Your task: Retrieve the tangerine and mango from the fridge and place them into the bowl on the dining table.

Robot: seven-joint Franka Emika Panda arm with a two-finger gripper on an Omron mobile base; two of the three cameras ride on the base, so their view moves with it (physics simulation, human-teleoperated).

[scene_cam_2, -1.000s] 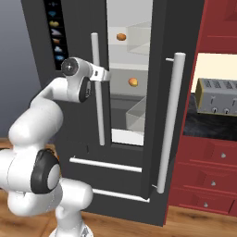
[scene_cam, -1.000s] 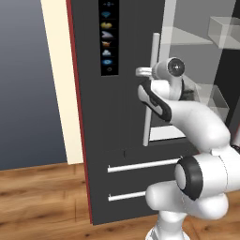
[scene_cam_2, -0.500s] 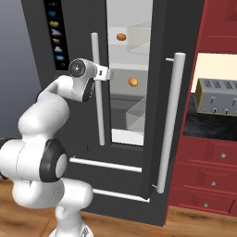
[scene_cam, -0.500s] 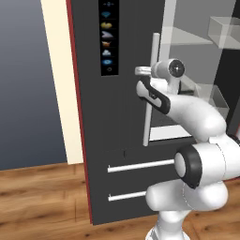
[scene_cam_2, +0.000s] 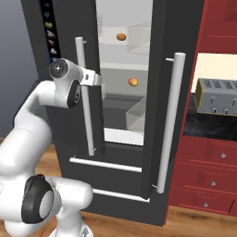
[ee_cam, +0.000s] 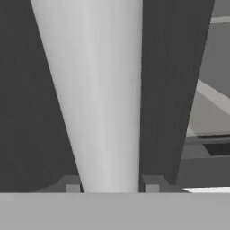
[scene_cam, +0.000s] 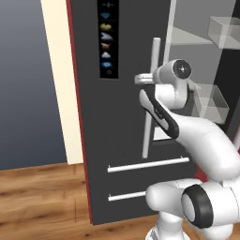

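Note:
The fridge (scene_cam: 126, 122) stands close in front, tall and dark grey, its left door ajar. My gripper (scene_cam: 140, 78) is at the left door's pale bar handle (scene_cam: 151, 98), shut on it at about mid height. In the hand view the handle (ee_cam: 99, 99) runs up between my fingertips (ee_cam: 72, 187). From the right base view my gripper (scene_cam_2: 95, 79) sits on the handle (scene_cam_2: 86, 106). Through the gap, two small orange fruits lie on pale shelves, one high (scene_cam_2: 121, 36) and one lower (scene_cam_2: 133, 82); I cannot tell tangerine from mango. Bowl and dining table are out of view.
The right door's long handle (scene_cam_2: 169, 120) stands beside the gap. Two drawer bars (scene_cam: 147, 165) cross the fridge's lower front. Translucent bins (scene_cam: 213, 101) sit inside. A toaster (scene_cam_2: 216, 96) rests on a black counter over red cabinets (scene_cam_2: 213, 157) to the right. Wood floor lies below.
The left door has swung a little wider with my gripper on its handle. My arm's elbow has shifted while the hand stayed on the bar.

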